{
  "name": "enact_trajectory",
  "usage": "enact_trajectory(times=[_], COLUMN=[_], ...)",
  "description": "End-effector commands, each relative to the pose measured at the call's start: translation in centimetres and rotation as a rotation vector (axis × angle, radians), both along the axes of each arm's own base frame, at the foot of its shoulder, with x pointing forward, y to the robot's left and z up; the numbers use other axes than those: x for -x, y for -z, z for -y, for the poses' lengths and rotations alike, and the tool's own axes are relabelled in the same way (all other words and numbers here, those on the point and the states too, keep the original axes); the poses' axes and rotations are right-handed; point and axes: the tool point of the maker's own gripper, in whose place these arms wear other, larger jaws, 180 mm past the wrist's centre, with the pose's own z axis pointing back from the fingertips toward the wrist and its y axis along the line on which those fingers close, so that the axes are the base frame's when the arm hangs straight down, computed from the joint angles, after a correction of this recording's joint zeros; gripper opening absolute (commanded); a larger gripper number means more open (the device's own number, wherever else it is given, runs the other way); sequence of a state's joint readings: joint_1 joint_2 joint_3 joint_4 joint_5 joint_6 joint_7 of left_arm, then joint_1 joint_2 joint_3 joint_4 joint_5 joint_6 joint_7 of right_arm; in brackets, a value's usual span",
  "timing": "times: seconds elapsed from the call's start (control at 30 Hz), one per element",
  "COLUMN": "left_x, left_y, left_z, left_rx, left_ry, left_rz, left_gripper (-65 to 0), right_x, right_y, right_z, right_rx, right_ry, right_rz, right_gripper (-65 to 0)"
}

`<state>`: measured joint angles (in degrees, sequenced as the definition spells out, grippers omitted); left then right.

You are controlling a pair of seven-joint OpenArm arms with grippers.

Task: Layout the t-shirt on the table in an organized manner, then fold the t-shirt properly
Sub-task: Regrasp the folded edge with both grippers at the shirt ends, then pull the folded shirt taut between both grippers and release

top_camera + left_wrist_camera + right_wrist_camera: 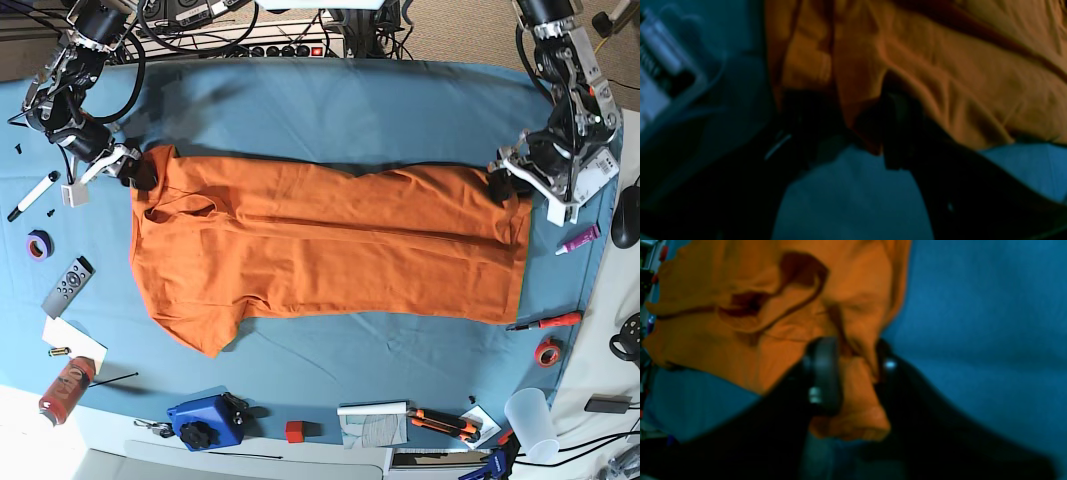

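The orange t-shirt (pixel 330 240) lies spread lengthwise across the blue-teal table (pixel 350 110), with a sleeve pointing toward the near left. My right gripper (pixel 140 172) is at the shirt's far-left corner. In the right wrist view its fingers (pixel 823 373) are around a bunched fold of the t-shirt (pixel 740 340), but the right gripper (pixel 858 370) is not yet shut on it. My left gripper (pixel 498 183) is at the far-right corner. In the left wrist view the left gripper (pixel 862 133) stands open, with a corner of the t-shirt (pixel 940 66) lying between its dark fingers (pixel 900 133).
On the left edge lie a marker (pixel 32 196), a purple tape roll (pixel 38 244), a remote (pixel 68 287) and a red can (pixel 65 388). A blue box (pixel 205 420) and pliers (pixel 445 422) sit in front. A screwdriver (pixel 545 322), tape (pixel 547 352) and a cup (pixel 530 412) are at the right.
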<state>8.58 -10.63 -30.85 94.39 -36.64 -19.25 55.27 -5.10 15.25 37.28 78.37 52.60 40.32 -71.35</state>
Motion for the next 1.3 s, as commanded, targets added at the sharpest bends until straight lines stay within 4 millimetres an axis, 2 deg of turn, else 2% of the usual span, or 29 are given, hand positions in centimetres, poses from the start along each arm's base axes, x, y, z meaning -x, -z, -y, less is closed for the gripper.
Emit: enact_trajectory(times=[0.0, 0.03, 0.17, 0.27, 0.33, 0.47, 0.57, 0.73, 0.93, 1.27], left_x=[0.0, 0.3, 1.0, 1.1, 1.2, 1.9, 2.6, 3.5, 5.2, 7.1], left_y=[-0.1, 0.1, 0.8, 0.9, 1.0, 1.0, 1.1, 1.0, 1.2, 1.0], left_z=[-0.4, -0.5, -0.9, -1.1, -1.4, -2.7, -3.0, -1.1, -1.0, -0.8], left_rx=[-0.011, -0.007, -0.019, -0.031, -0.033, -0.033, -0.035, 0.054, 0.056, 0.025], left_ry=[-0.005, -0.017, -0.033, -0.035, -0.042, -0.079, -0.06, 0.01, 0.017, 0.045], left_rz=[-0.011, -0.029, -0.087, -0.095, -0.101, -0.118, -0.142, -0.154, -0.181, -0.215], left_gripper=[-38.0, -41.6, -64.6, -65.0, -65.0, -65.0, -65.0, -65.0, -65.0, -65.0], right_x=[0.8, 0.8, 0.8, 0.3, -0.1, -0.2, 0.2, 0.6, 1.8, 3.6], right_y=[0.5, 0.5, 0.3, -0.5, -1.4, -3.0, -2.6, -2.4, -2.3, -4.8], right_z=[0.5, 0.5, 0.9, 2.3, 3.9, 6.6, 6.8, 6.7, 6.8, 9.7], right_rx=[0.034, 0.035, 0.045, 0.081, 0.112, 0.137, 0.148, 0.15, 0.121, 0.06], right_ry=[-0.016, -0.017, -0.017, -0.012, 0.018, 0.085, 0.082, 0.073, 0.077, 0.192], right_rz=[-0.052, -0.054, -0.053, -0.044, -0.025, 0.009, -0.018, -0.041, -0.054, 0.031], right_gripper=[-58.4, -64.9, -65.0, -65.0, -65.0, -65.0, -65.0, -65.0, -65.0, -65.0])
